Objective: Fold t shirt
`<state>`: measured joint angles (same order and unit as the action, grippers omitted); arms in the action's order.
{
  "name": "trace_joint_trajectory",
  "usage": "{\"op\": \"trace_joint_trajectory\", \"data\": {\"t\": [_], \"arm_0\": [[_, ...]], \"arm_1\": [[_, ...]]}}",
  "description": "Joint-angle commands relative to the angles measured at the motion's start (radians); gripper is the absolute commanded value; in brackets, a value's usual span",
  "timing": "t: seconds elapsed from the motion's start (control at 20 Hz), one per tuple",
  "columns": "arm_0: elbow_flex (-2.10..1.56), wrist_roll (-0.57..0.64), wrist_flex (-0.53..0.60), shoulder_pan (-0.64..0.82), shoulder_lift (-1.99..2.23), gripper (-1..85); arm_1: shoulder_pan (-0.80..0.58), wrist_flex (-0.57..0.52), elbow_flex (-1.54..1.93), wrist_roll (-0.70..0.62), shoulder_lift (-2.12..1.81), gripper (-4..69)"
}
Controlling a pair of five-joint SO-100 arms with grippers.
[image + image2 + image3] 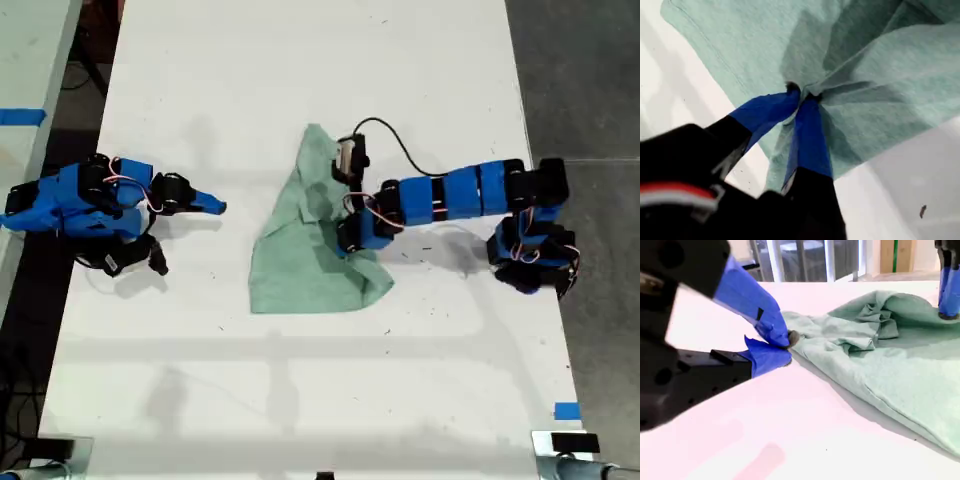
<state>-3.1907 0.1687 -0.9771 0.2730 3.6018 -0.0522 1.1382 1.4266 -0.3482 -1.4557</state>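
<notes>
T shirt point(875, 75) cloth is pinched between the closed jaws of my first tool point(801, 95); the first wrist view shows a gathered fold caught right at the blue tips, with creases running out from that point. In the exterior view this tool point(349, 238) sits on the garment's edge toward the exterior view's right, low on the cloth. My second tool point(785, 347) rests well off the garment toward the exterior view's left point(213, 206), tips drawn nearly together with nothing between them, though the angle makes it hard to say whether they quite meet.

The t shirt point(300, 260) lies near the middle of the white surface point(300, 400), wrinkled and bunched into a rough triangle, narrow end toward the far edge and broad hem nearer the camera.

I judge this to be an early fold: one side is gripped, ready to be let go. The next move calls for opening my first tool, letting go of the pinched edge, and backing away toward the exterior view's right. The second tool may need to come in and pin the far side so the whole garment does not slide.
</notes>
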Motion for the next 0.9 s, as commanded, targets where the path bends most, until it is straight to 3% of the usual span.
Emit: {"op": "trace_joint_trajectory", "data": {"t": [0.0, 0.15, 0.4, 0.55, 0.6, 0.65, 0.85], "arm_0": [[-0.011, -0.012, -0.002, 0.005, 0.006, -0.2], [-0.011, -0.012, -0.003, 0.005, 0.006, -0.2], [-0.011, -0.012, -0.003, 0.005, 0.006, -0.2], [-0.011, -0.012, -0.003, 0.005, 0.006, -0.2], [-0.011, -0.012, -0.003, 0.005, 0.006, -0.2], [-0.011, -0.012, -0.003, 0.005, 0.006, -0.2], [-0.011, -0.014, -0.003, 0.005, 0.006, -0.2]], "arm_1": [[0.017, 0.037, -0.133, -0.015, -0.006, 21.1], [0.0, 0.132, -0.121, 0.008, -0.109, 25.5], [-0.058, 0.256, 0.052, 0.032, -0.388, 22.8], [-0.115, 0.255, 0.35, 0.072, -0.686, 21.3], [-0.133, 0.23, 0.482, 0.081, -0.805, 18.4], [-0.144, 0.176, 0.624, 0.083, -0.927, 5.0], [-0.16, -0.075, 1.197, 0.101, -1.388, 2.2]]}}
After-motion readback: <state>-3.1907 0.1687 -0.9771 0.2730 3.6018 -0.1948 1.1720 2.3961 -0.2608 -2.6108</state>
